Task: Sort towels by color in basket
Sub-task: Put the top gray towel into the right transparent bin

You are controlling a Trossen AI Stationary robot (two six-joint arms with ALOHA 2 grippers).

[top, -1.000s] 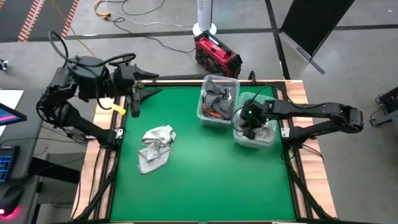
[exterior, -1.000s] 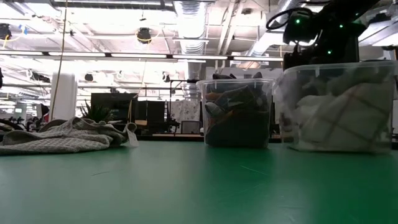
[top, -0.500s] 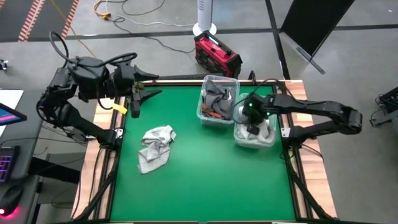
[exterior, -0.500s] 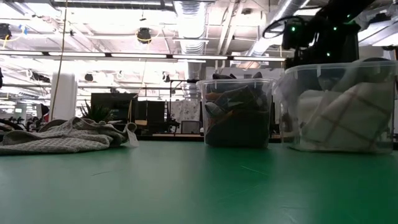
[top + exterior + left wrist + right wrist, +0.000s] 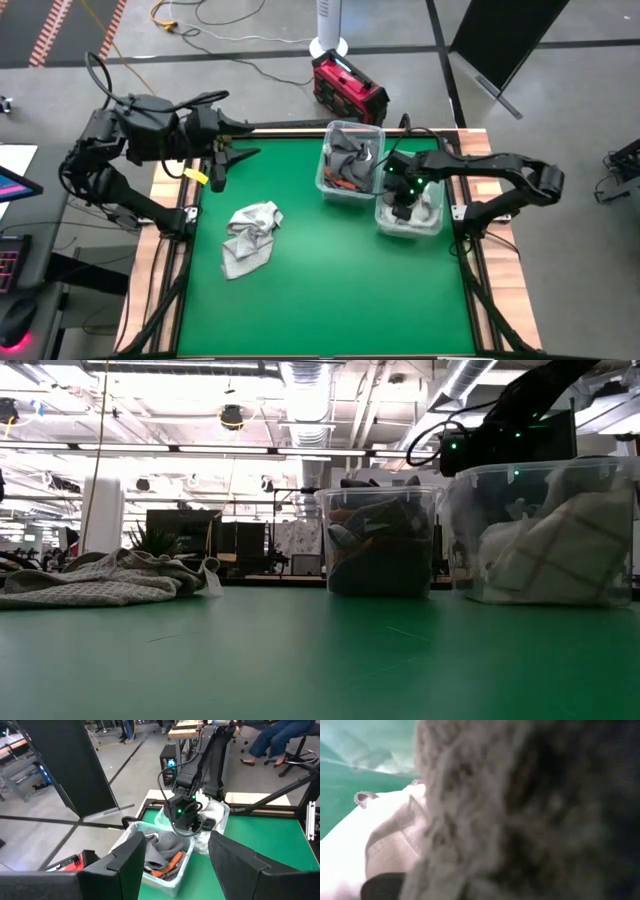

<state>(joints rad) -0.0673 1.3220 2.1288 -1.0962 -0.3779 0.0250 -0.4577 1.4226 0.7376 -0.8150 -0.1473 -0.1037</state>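
A crumpled light grey towel [image 5: 250,238] lies on the green mat left of centre, also low in the low view [image 5: 100,580]. Two clear bins stand at the far right. The left bin [image 5: 350,160] holds dark grey and rust-orange towels [image 5: 380,545]. The right bin [image 5: 432,222] holds white and red-checked towels [image 5: 550,555]. My right gripper [image 5: 403,200] is down in the right bin; grey waffle cloth [image 5: 485,810] fills its wrist view over white cloth [image 5: 385,840]. My left gripper [image 5: 218,165] waits open above the table's far left corner.
A red box [image 5: 350,88] sits on the floor beyond the far edge. The wooden table frame [image 5: 480,150] borders the mat. Open green mat [image 5: 330,300] spans the near half. A seated person [image 5: 280,740] shows in the room behind the right arm.
The right arm has swung over the right bin: its elbow has moved toward the far edge and its wrist has shifted toward the table's left and dipped lower. The white and checked towels in that bin have settled lower on their left side.
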